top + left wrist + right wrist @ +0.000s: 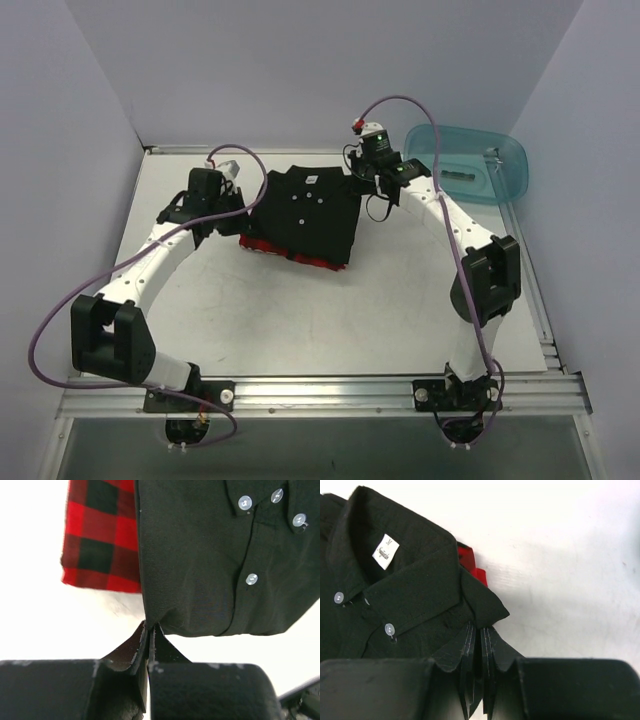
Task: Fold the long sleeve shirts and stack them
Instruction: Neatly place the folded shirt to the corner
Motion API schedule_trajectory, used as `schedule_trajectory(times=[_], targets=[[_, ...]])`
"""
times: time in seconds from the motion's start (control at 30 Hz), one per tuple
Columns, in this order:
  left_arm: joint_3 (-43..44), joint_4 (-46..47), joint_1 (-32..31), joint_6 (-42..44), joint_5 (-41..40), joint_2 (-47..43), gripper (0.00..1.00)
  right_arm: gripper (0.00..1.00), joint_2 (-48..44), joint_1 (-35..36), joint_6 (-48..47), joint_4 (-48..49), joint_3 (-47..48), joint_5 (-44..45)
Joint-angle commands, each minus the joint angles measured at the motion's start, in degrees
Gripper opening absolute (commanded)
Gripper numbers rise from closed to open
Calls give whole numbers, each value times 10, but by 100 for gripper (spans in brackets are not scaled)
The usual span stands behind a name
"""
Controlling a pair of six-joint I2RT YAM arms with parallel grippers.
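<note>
Left gripper (150, 630) jaws clamped the black shirt (200, 555); right gripper (478, 630) jaws met at its collar (420, 590), the brand name on the white neck tag (385, 551) beyond them unreadable.

Most of the plaid shirt (95, 545) is buried under the black shirt (200, 570), just edges peeking out; neck label (385, 551) brand name's unreadable.

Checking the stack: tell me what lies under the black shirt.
The plaid shirt lies under the black shirt; only its red edges show. The rest is covered, so its fold cannot be judged.
</note>
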Motion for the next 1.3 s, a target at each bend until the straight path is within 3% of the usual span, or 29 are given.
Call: schedule_trajectory(times=[0.0, 0.33, 0.8, 1.03, 1.13, 1.2, 1.27], targets=[[-20, 81, 25, 7, 0, -5, 0, 0, 32, -11, -22, 59, 35, -10], [-4, 97, 87, -1, 74, 90, 0, 0, 97, -18, -21, 58, 64, -31], [-19, 92, 90, -4, 72, 152, 0, 0, 153, -24, -22, 66, 74, -29], [-12, 73, 92, -22, 31, 180, 0, 2, 161, -27, -19, 71, 63, -23], [-14, 63, 92, -26, 21, 175, 7, 11, 160, -34, -16, 71, 58, -19], [-12, 50, 91, -30, 25, 169, 25, 39, 146, -41, -14, 71, 56, -22], [-18, 42, 90, -38, 24, 149, 40, 54, 130, -45, -15, 70, 51, -26]])
